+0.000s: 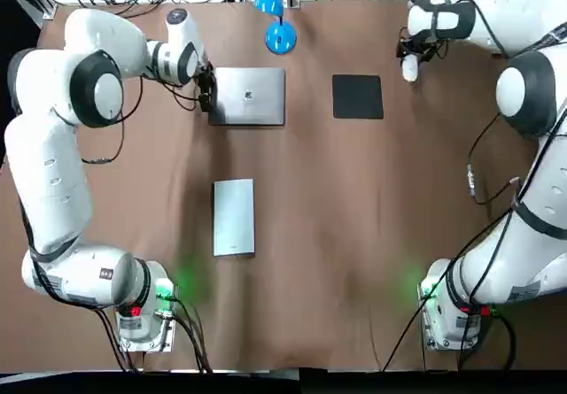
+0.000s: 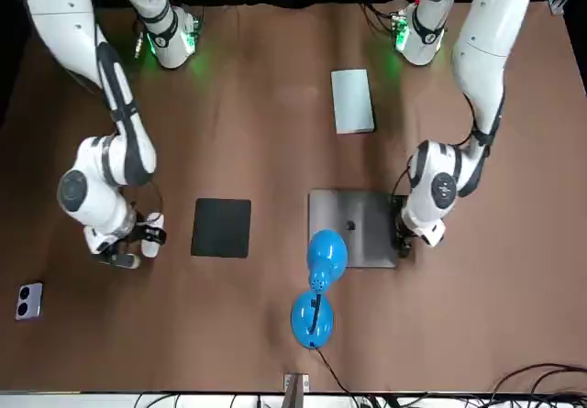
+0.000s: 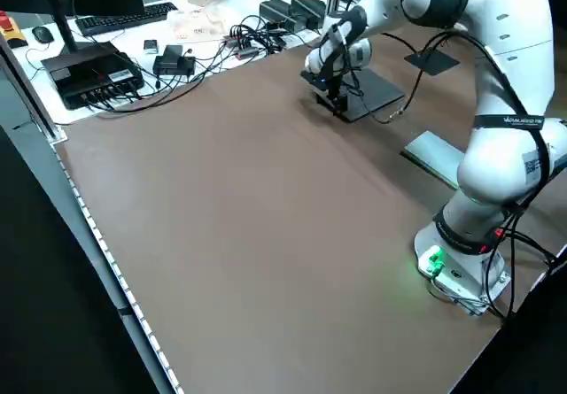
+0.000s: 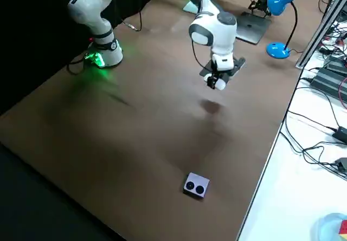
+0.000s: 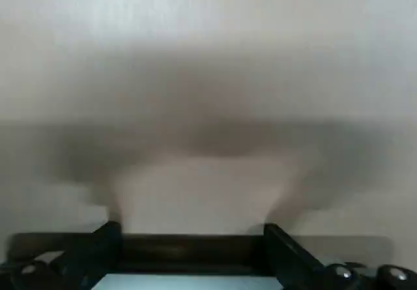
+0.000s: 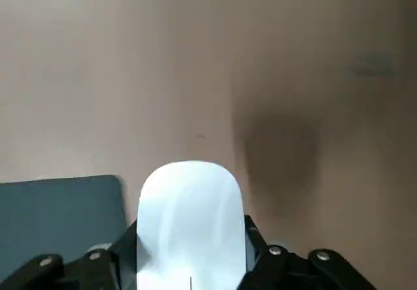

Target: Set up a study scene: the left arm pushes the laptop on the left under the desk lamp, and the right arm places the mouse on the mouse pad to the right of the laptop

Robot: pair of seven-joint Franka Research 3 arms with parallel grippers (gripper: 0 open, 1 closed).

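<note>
Brown table (image 1: 354, 235) fills the room's middle, with a closed silver laptop (image 1: 252, 96) lying at the far side beside the blue lamp (image 1: 280, 36); from overhead the lamp's head is cut off by the frame's edge, while the front view shows it whole, hanging over the laptop's far edge. The left gripper (image 1: 205, 93) sits against the laptop's left edge; its wrist view is a blur, so I cannot tell whether it is open or closed. The black pad (image 1: 358, 96) lies bare to the laptop's right. The right gripper (image 4: 217, 81) is clamped on the white mouse (image 6: 190, 218), right of the pad and apart from it; the right side and right wrist views show it lifted clear, a shadow on the table beneath. A pale flat slab (image 1: 234, 217) lies nearer the bases; a small grey box (image 4: 195, 186) shows only in the front and right side views.
</note>
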